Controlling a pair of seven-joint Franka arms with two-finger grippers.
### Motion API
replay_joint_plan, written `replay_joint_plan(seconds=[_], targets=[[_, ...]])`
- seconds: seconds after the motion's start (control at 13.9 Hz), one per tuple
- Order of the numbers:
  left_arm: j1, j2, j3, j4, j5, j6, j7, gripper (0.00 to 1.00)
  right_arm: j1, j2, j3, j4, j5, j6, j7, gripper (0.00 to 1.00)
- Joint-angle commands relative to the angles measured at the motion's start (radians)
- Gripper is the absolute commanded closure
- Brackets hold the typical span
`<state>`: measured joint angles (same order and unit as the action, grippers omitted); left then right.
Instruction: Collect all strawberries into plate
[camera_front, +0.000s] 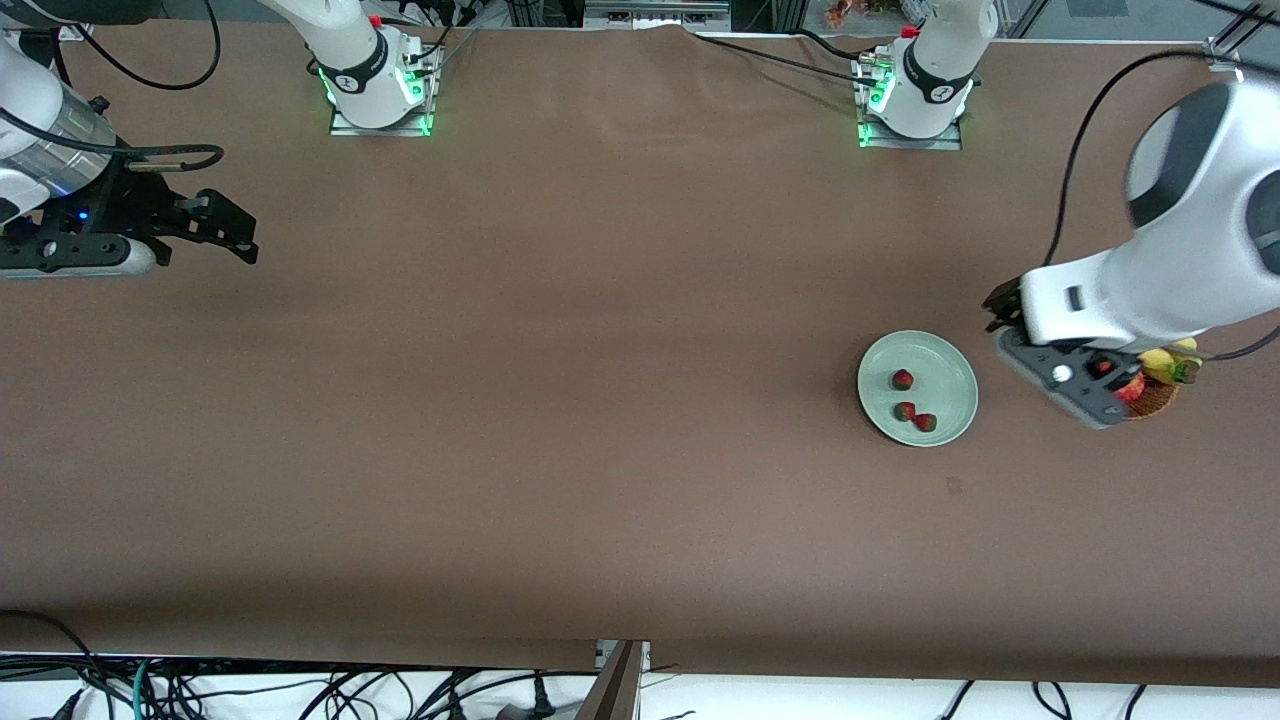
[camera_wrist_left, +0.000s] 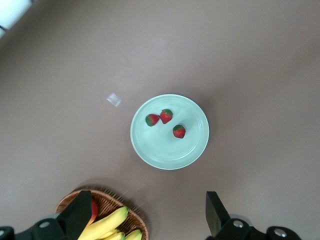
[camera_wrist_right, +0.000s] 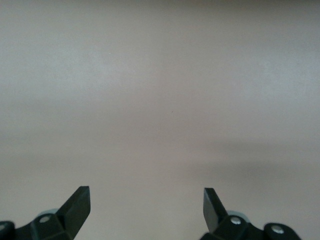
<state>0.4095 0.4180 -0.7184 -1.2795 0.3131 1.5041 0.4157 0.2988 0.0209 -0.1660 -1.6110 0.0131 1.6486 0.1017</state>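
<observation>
Front view showed three strawberries (camera_front: 903, 379) on the plate (camera_front: 950, 355), so collecting looked finished. Left gripper (camera_wrist_left: 145, 216) hung empty and spread over the basket (camera_wrist_left: 107, 202); right gripper (camera_wrist_right: 146, 206), also spread, waited over bare table (camera_front: 560, 330); only retreat seemed needed

Left arm: reaches from my base out over my end of the tabletop, wrist turned down. Left claw (camera_wrist_left: 145, 217): raised in the air, fingers (camera_wrist_left: 79, 212) spread wide, nothing between them.

Right arm: waits at its own end of the tabletop, forearm about level. Right claw (camera_front: 215, 228): held above bare tabletop, fingers (camera_wrist_right: 77, 202) wide apart, empty.
</observation>
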Motion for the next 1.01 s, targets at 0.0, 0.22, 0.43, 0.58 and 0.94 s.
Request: replay_joint_plan(seconds=[0.0,0.22,0.43,0.58,0.94], targets=[[-0.017,0.033,0.016,0.15,-0.017,-0.08,-0.033,0.0,-0.007,0.007,0.007,0.019,-0.009,-0.003,-0.004,0.0],[-0.095,-0.107,0.15,0.053,-0.078,-0.087,-0.283,0.0,-0.007,0.007,0.007,0.019,-0.005,-0.003,-0.002,0.0],[-0.268,-0.27,0.464,-0.134,-0.245,-0.012,-0.414,0.0,-0.007,0.007,0.007,0.019,-0.005,-0.004,-0.002,0.0],[-0.308,-0.362,0.542,-0.28,-0.262,0.081,-0.426,0.0,-0.007,0.007,0.007,0.019,-0.004,-0.004,-0.002,0.0],[-0.388,-0.463,0.645,-0.448,-0.318,0.156,-0.489,0.0,-0.006,0.007,0.007,0.019,-0.004,-0.004,-0.002,0.0]])
